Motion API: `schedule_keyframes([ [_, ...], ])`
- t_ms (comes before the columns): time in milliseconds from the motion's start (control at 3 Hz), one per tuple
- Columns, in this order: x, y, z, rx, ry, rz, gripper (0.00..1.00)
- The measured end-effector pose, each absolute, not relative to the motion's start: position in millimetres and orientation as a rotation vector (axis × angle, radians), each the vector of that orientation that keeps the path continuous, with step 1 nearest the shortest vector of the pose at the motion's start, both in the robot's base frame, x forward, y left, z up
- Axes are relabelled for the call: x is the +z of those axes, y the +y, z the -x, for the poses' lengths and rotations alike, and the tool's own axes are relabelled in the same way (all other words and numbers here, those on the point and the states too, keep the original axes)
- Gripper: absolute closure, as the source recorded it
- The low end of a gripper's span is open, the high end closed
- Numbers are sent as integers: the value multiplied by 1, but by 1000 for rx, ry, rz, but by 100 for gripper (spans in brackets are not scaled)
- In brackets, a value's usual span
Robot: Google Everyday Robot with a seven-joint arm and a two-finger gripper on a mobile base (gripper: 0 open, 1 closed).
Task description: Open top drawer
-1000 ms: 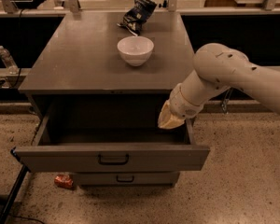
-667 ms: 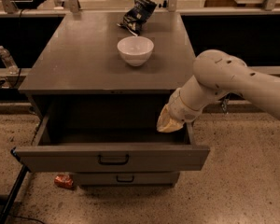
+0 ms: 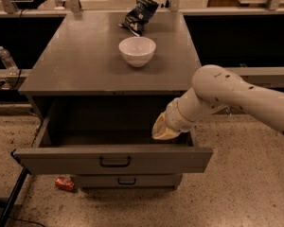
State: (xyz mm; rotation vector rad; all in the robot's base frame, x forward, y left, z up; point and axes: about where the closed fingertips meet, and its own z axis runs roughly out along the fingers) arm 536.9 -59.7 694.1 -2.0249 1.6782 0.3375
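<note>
The pincer [image 3: 164,129] has drifted slightly toward 7 o'clock, at the right end of the pulled-out top drawer [image 3: 61,159]; whether it is apart or together, I cannot tell. The handle [image 3: 115,161] lies at 8 o'clock from it, its long axis running 9-to-3.

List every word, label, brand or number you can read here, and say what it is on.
No text can be read.
Dark snack bag on the cabinet top: print illegible.
Bottle at left: nothing legible.
Gripper, at the open top drawer's right end: no markings seen.
</note>
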Motion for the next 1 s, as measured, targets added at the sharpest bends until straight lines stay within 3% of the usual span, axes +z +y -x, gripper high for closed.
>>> schedule_keyframes([
  [1000, 651, -43, -546, 385, 1697, 2011, 100],
])
